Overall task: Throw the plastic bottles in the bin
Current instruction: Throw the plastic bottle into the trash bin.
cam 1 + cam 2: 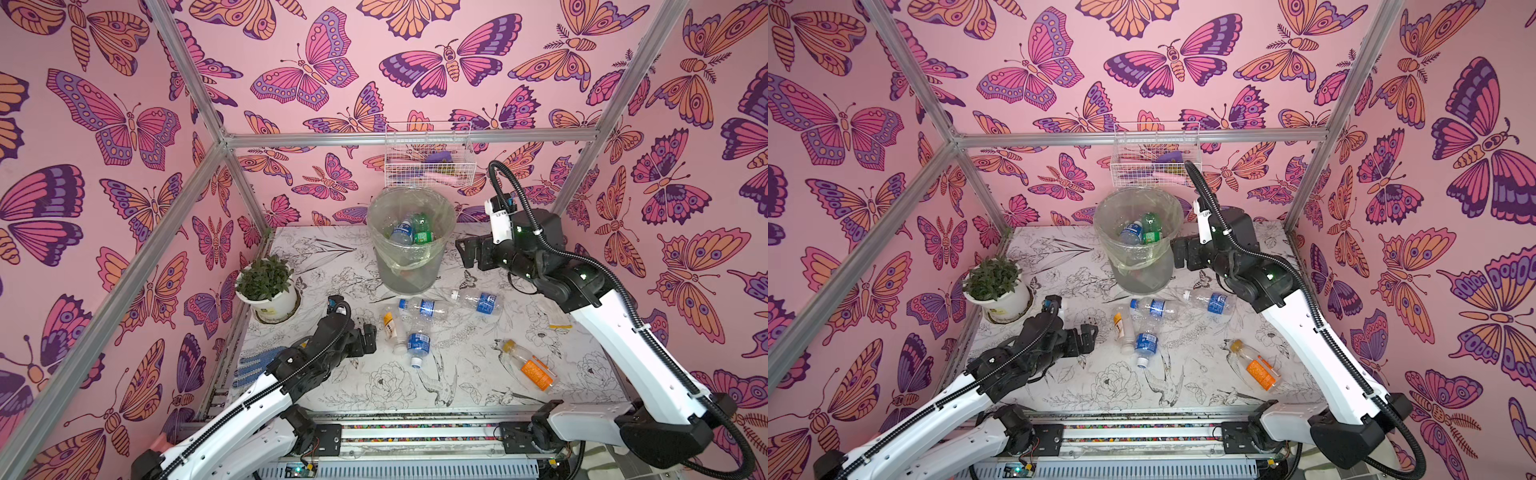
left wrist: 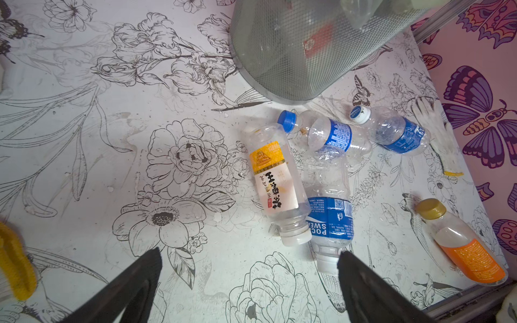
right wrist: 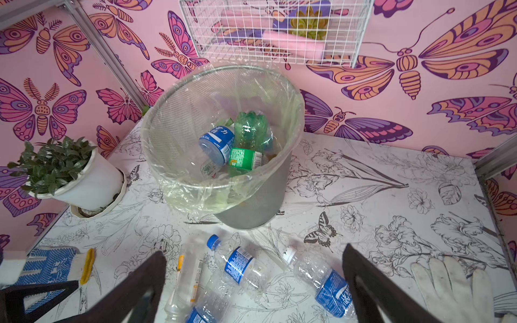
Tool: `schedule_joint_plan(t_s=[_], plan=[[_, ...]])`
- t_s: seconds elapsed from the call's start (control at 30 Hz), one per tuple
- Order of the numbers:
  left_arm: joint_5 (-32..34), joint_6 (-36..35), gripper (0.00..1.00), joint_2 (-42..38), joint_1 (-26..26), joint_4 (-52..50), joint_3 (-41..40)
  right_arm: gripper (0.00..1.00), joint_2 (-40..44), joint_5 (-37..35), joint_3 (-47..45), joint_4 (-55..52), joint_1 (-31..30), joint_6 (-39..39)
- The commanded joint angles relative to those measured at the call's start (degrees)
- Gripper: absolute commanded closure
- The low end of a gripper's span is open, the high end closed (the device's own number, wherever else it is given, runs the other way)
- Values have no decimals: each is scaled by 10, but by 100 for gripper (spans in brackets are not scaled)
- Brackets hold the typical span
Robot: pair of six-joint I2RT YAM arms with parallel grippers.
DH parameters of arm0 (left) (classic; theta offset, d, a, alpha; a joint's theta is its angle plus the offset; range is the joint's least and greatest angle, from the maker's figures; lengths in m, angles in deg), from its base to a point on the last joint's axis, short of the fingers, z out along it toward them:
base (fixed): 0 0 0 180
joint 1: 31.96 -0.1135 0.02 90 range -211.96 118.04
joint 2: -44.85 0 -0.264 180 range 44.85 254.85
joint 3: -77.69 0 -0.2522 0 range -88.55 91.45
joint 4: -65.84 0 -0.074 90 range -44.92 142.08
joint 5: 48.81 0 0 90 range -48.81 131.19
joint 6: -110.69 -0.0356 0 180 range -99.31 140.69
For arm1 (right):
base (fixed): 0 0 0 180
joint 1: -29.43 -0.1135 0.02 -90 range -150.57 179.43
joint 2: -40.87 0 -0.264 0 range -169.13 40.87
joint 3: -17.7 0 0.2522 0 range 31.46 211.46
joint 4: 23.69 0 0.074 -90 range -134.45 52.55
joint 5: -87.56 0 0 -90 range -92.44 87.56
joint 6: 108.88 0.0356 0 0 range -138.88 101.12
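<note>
1. The left gripper point(image 2: 249, 253) is recorded low over the worktop point(image 2: 84, 195), jaws wide apart, nothing between them.
2. Just ahead of these jaws, the yellow-label bottle point(image 2: 275, 184) and the crumpled blue-label bottle point(image 2: 330, 207) are found lying flat, side by side and touching. Their neck ends are turned toward the jaws, and their long axes run roughly from the jaws toward the bin point(image 2: 293, 70).
3. Further on, near the bin's foot, a blue-capped bottle point(image 1: 424, 307) and a white-capped bottle point(image 1: 478, 301) are noted. An orange-label bottle point(image 1: 528, 365) lies well apart, on the right arm's side.
4. The right gripper point(image 1: 461, 249) is seen raised just beside the bin's rim, jaws wide apart and empty, well above the lying bottles.
5. Inside the bin, a blue-labelled bottle point(image 3: 216, 142) and a green bottle point(image 3: 249, 134) are visible.
6. Judgement: the left arm is the nearer one. The gap between its jaws is set across the yellow-label bottle's axis, so a short advance and descent is expected to suffice. The touching neighbour may be nudged or caught.
</note>
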State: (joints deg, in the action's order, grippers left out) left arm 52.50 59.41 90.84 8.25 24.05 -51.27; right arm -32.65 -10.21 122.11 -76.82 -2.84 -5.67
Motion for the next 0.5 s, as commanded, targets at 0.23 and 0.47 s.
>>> schedule_joint_plan(t_s=[0.23,0.47], plan=[[-33,16,0,53,4,54,2,1,43,-5,-65,22,9,29],[-45,26,0,98,9,81,6,1,62,-9,-111,25,19,50]])
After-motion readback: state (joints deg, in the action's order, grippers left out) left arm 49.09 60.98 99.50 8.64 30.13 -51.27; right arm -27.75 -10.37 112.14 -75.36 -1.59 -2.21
